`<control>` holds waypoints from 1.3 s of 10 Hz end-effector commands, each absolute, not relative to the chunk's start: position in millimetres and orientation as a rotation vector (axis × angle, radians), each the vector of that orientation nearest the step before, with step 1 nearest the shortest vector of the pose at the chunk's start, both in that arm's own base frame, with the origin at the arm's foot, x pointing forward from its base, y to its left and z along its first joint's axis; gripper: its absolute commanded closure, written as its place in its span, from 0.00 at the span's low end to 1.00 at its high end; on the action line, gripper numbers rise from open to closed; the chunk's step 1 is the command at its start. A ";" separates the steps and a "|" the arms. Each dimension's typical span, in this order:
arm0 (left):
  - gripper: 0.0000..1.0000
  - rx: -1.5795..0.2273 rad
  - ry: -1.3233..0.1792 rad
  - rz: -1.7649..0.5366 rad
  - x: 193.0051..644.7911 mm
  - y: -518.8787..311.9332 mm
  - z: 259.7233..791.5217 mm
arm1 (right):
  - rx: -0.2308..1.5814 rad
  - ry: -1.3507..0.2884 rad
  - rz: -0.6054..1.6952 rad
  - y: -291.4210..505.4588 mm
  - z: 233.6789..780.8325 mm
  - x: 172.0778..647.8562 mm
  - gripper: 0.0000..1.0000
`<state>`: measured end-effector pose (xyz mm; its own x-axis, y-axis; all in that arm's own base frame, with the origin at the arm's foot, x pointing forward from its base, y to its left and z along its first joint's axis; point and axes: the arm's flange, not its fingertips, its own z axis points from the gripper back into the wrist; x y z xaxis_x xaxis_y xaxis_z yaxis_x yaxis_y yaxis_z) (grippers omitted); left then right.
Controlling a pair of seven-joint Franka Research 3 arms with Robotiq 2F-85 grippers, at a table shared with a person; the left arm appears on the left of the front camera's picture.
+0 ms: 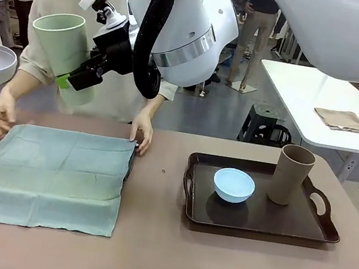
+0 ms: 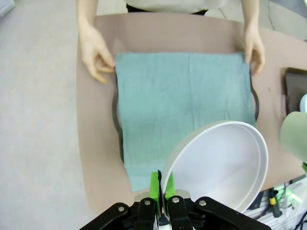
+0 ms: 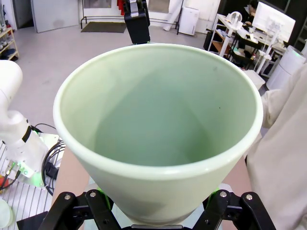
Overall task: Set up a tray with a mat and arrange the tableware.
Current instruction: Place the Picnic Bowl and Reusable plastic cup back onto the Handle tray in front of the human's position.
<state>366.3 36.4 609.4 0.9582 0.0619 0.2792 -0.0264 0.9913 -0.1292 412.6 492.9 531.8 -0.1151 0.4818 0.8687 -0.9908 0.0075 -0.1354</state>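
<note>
Left gripper [image 2: 162, 181] tight on white bowl [image 2: 225, 167]

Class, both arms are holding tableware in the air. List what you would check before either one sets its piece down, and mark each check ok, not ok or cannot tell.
1. Is the left gripper shut on the rim of the white bowl: ok.
2. Is the right gripper closed around the pale green cup: ok.
3. Is the mat spread flat: ok.
4. Are the person's hands off the mat: not ok, both hold its far corners.
5. Is the mat centred on the tray: cannot tell, tray mostly covered.
</note>
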 end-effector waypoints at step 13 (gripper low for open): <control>1.00 -0.126 -0.286 0.038 366.8 36.4 608.3 | 0.740 -0.956 1.477 492.6 534.5 413.5 1.00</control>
